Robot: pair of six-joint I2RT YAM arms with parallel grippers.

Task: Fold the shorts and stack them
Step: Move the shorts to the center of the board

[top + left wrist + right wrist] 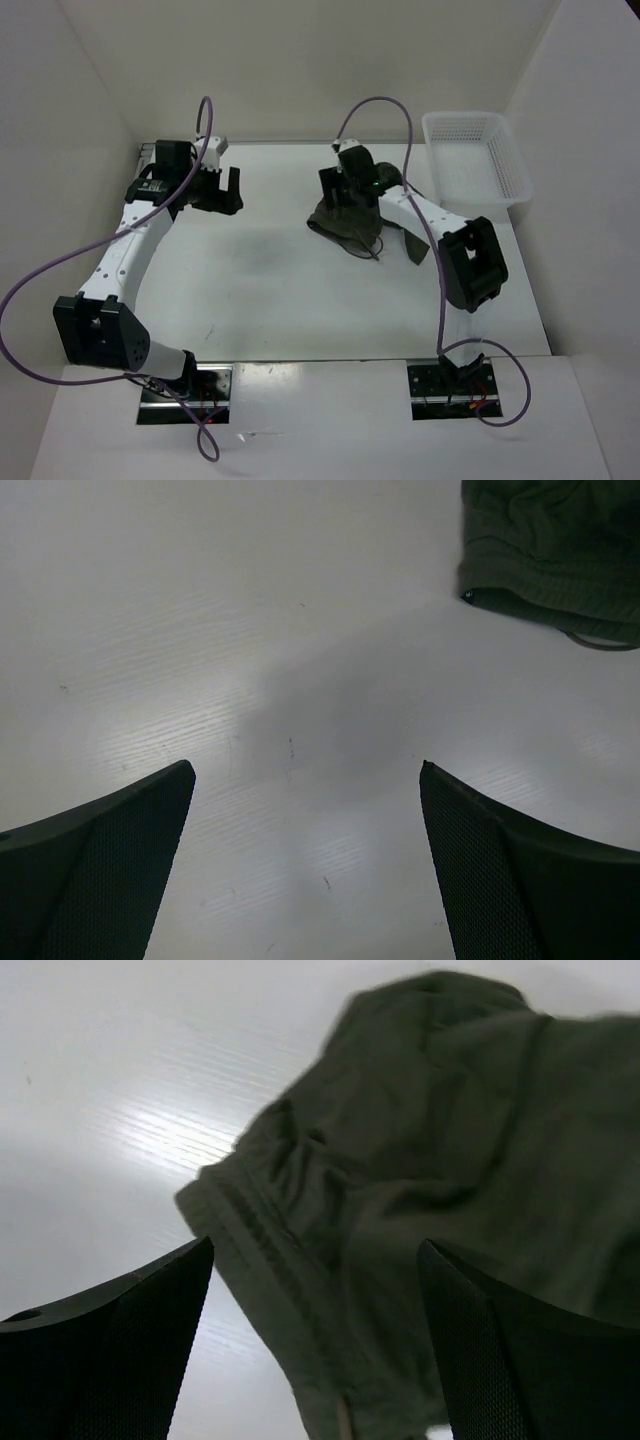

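Note:
The dark olive-green shorts [350,228] lie crumpled on the white table right of centre. My right gripper [338,188] hovers just above their far part, open and empty; in the right wrist view the shorts [430,1160] fill the space between and beyond the spread fingers [520,1350], with a hem edge running down the middle. My left gripper [222,190] is open and empty over bare table at the far left, well apart from the shorts. In the left wrist view a corner of the shorts [555,550] shows at the top right, with a drawstring loop below it.
A white mesh basket [476,158] stands at the far right corner of the table. White walls enclose the table on three sides. Purple cables loop above both arms.

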